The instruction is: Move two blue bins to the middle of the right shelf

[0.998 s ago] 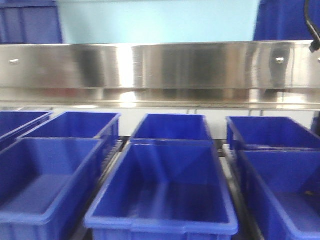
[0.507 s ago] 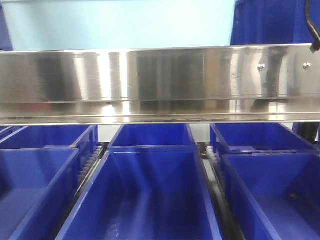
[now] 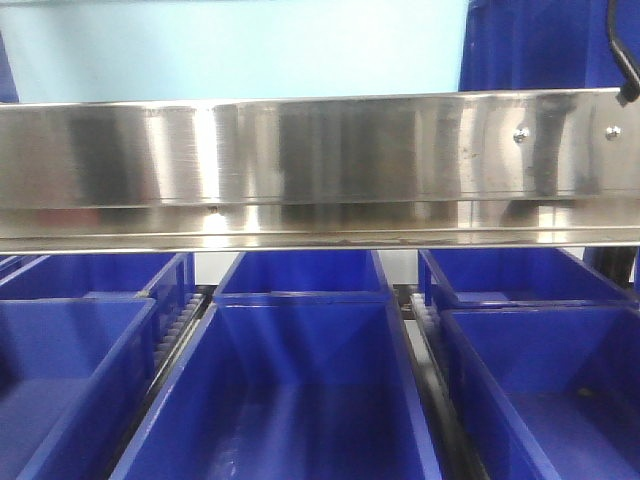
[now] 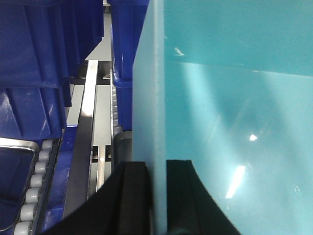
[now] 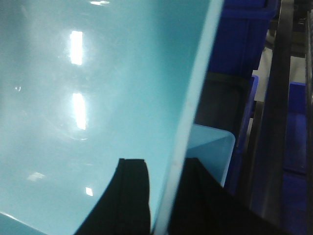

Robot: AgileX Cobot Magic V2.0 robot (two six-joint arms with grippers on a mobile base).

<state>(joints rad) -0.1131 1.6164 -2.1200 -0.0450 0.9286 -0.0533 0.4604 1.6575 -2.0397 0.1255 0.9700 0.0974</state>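
Note:
A light blue bin fills both wrist views, its wall edge-on and its inside (image 4: 234, 98) glossy. My left gripper (image 4: 155, 196) is shut on that wall, one black finger (image 4: 133, 196) outside and one inside. My right gripper (image 5: 166, 205) is shut on the opposite wall (image 5: 195, 88) in the same way. A second light blue corner (image 5: 215, 147) shows just beyond the right-hand wall; I cannot tell whether it belongs to another bin. In the front view a light blue surface (image 3: 230, 50) sits above the steel rail, and neither gripper shows there.
A wide steel shelf rail (image 3: 320, 165) crosses the front view. Below it stand rows of dark blue bins: centre (image 3: 300, 400), left (image 3: 70, 380), right (image 3: 540, 380). Roller tracks (image 4: 34, 181) and stacked dark blue bins (image 4: 39, 58) flank the left wrist. A black cable (image 3: 620, 50) hangs top right.
Over the last second the front view closed in on the shelf and the rail dropped lower in frame. In the last half second almost nothing has shifted.

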